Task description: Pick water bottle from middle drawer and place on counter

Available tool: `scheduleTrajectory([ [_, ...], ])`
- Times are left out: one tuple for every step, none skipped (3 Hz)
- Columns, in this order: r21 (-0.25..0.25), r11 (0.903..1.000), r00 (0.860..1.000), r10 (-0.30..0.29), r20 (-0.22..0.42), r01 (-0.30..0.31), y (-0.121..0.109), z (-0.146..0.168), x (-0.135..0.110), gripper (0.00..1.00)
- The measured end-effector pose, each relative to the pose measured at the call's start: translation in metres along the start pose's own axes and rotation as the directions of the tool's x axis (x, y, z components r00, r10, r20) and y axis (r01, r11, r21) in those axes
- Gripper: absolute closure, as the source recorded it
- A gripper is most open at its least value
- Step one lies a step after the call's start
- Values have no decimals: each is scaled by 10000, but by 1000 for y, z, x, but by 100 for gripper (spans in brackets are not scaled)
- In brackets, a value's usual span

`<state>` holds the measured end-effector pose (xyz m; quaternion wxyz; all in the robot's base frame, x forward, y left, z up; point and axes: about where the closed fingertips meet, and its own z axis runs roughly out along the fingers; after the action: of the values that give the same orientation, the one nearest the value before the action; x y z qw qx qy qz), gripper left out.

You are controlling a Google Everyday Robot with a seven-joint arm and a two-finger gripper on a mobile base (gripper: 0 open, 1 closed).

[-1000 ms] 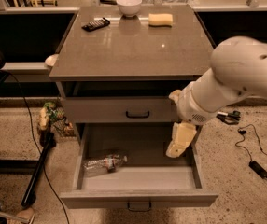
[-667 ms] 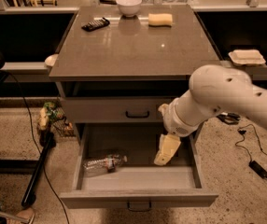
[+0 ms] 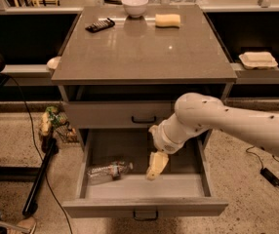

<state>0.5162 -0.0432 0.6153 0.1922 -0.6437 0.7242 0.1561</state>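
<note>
Reaching step: the gripper [image 3: 156,166] hangs in the open middle drawer [image 3: 178,187], fingers wide open and empty, with the water bottle [image 3: 108,170] lying near beside them, so they must straddle it.

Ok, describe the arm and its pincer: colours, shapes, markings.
The arm is a smooth, rounded white shell with a few small dark dots along it, narrowing to a ringed wrist. The pincer, pale cream-yellow and blocky, is over the open middle drawer, clear of the water bottle. No cables show on it.

The smooth white arm [image 3: 227,122] bears small dark dots and ends in a cream-yellow gripper [image 3: 153,173] over the middle drawer [image 3: 188,185].
</note>
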Motion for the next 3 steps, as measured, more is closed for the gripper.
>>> scheduleTrajectory([
  [-389, 9992, 9988, -7, 499, 26, -1, 38, -2, 0],
  [-483, 9988, 9986, 33, 521, -7, 0, 44, 1, 0],
  [-756, 9971, 9986, 30, 525, 9, -1, 64, 2, 0],
])
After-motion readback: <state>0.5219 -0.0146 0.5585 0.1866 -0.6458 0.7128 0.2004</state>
